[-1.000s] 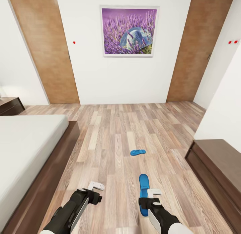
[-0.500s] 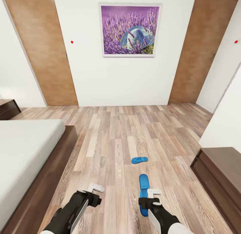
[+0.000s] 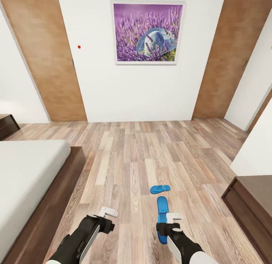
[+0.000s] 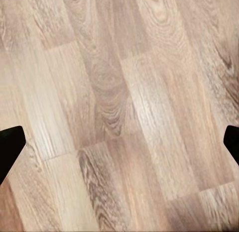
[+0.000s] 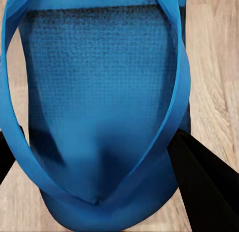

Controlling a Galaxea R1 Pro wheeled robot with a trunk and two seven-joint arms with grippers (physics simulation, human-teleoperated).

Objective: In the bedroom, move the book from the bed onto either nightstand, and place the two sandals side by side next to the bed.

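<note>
Base has rolled forward over the last second: wall picture (image 3: 147, 32) and doors loom larger, the bed (image 3: 26, 180) and bench (image 3: 249, 198) have slid toward the frame edges, and the loose sandal (image 3: 160, 188) on the floor (image 3: 124, 158) now sits closer to the arms. Arms themselves unchanged in pose. Right gripper (image 3: 170, 223) is clamped on the held sandal (image 3: 162, 215), sole lying lengthwise ahead of the wrist; the right wrist view shows its blue footbed (image 5: 99, 102) and strap between the dark fingers (image 5: 199, 177). Left gripper (image 3: 107, 211) is spread wide and empty, fingers (image 4: 10, 147) at the edges of its view over bare planks. Loose sandal lies crosswise, well apart from the bed. Book not visible; nightstand (image 3: 7, 125) corner sits beyond the bed's far end. Likely step: close on the loose sandal for a left-hand pickup. Advice: stop short so it stays in reach, come down over its narrow width, keep the right grip steady, then set both parallel beside the bed frame.
</note>
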